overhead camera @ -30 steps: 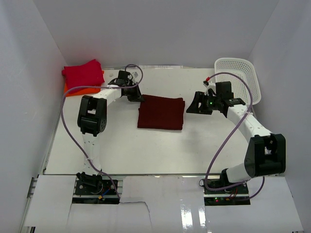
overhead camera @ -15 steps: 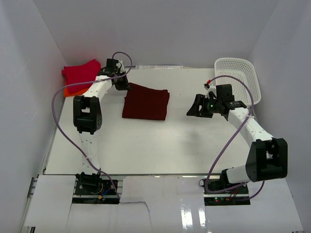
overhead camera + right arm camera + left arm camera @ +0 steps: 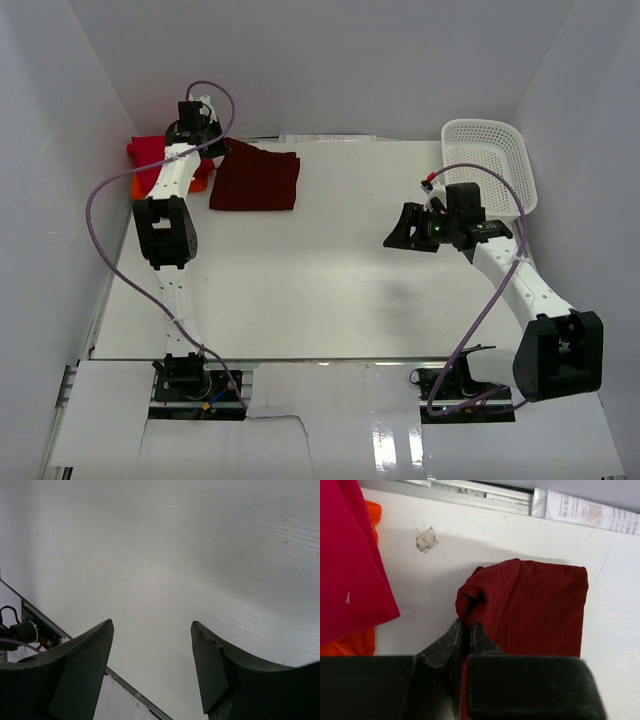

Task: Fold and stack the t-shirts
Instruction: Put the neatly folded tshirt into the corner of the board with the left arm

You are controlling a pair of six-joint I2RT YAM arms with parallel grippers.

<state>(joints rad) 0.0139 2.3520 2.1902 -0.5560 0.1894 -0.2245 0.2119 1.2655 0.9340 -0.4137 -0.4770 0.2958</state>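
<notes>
Now | my left gripper [image 3: 466, 626] pinches one corner of the folded maroon t-shirt [image 3: 256, 181] at the table's [image 3: 330, 290] far left corner, beside the crimson t-shirt [image 3: 160, 150] lying on the orange t-shirt [image 3: 140, 187] | right gripper [image 3: 152, 627] gapes, empty | risk: corner-only hold may unfold it or nudge the stack.

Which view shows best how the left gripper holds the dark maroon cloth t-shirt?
Left wrist view: close up, the left gripper pinches a corner of the dark maroon t-shirt. Top external shows the whole shirt but not the grip. Right wrist shows neither.
</notes>
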